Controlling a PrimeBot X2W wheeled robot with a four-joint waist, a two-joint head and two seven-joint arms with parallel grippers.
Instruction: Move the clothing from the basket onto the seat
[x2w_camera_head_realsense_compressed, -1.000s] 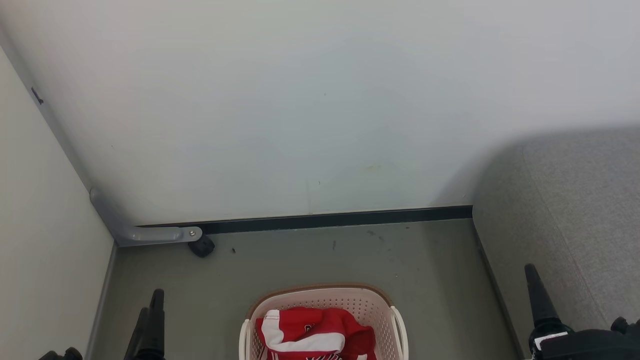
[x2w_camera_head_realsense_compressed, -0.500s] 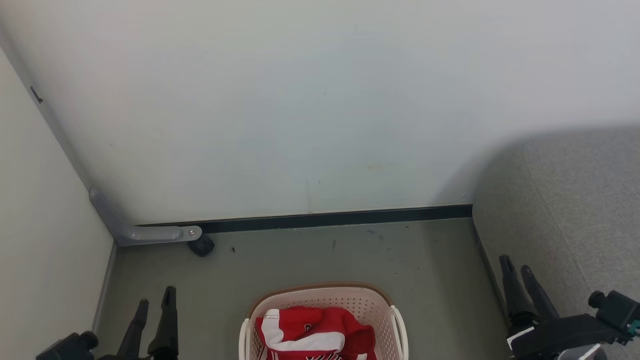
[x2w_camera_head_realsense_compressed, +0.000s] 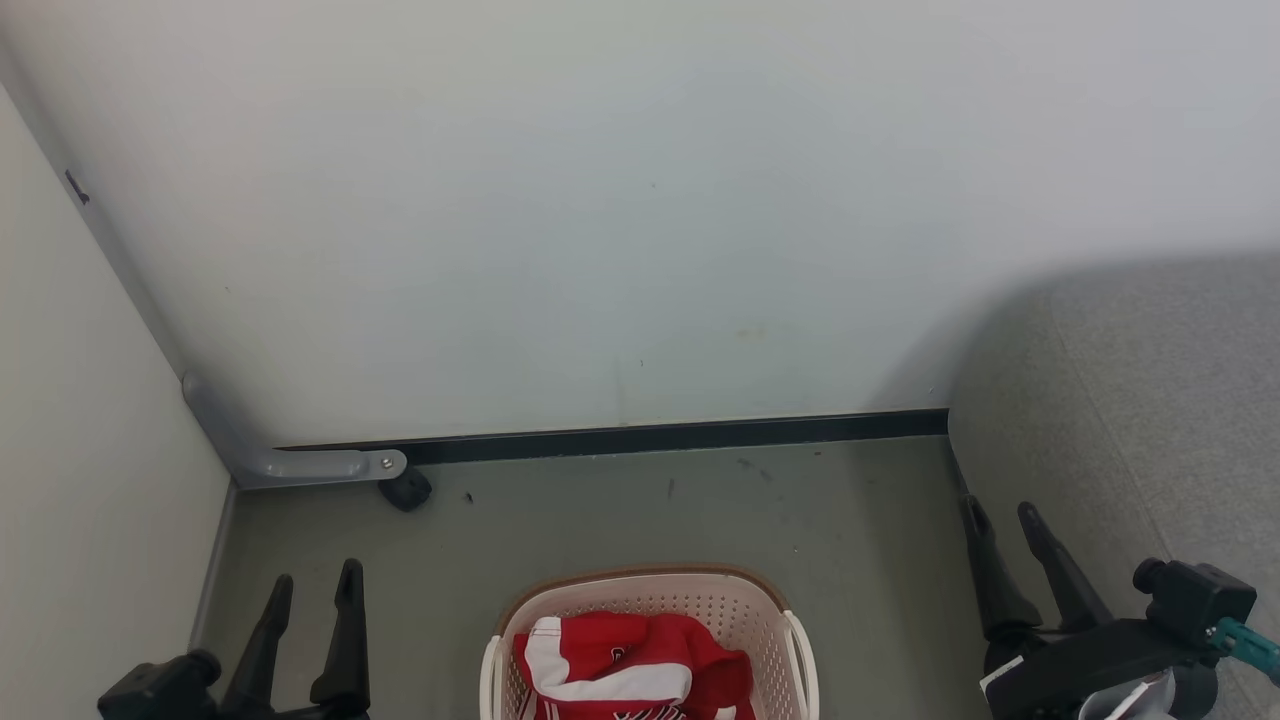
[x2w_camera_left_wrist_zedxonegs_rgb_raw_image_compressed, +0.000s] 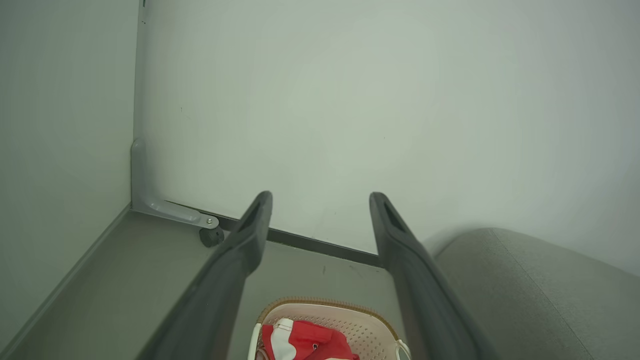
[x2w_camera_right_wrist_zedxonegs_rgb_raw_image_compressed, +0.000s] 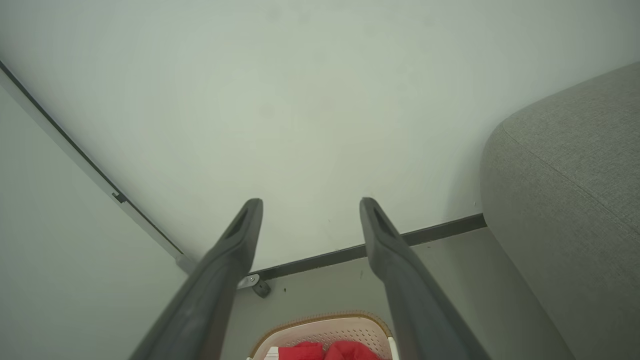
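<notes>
Before us rises the pale wall (x2w_camera_head_realsense_compressed: 640, 200), meeting a second wall at our left. At our right stands the seat (x2w_camera_head_realsense_compressed: 1150, 400), its grey fabric top bare where we can see it and its rounded corner close to the wall. Between them lies the grey-green floor (x2w_camera_head_realsense_compressed: 600, 520), edged by a dark baseboard (x2w_camera_head_realsense_compressed: 680, 437). The basket (x2w_camera_head_realsense_compressed: 640, 576) sits on that floor at the bottom middle of the head view, apart from the seat with a strip of floor between. The clothing (x2w_camera_head_realsense_compressed: 630, 665) lies heaped inside it, red with a broad white stripe showing on top. Our left gripper (x2w_camera_head_realsense_compressed: 316, 573) hangs to the left of the basket with its fingers spread and nothing between them. Our right gripper (x2w_camera_head_realsense_compressed: 1000, 505) hangs by the seat's near edge, likewise spread and empty. In the corner we see a grey bracket (x2w_camera_head_realsense_compressed: 300, 465), and just beside its end a small black wheel (x2w_camera_head_realsense_compressed: 405, 492).
</notes>
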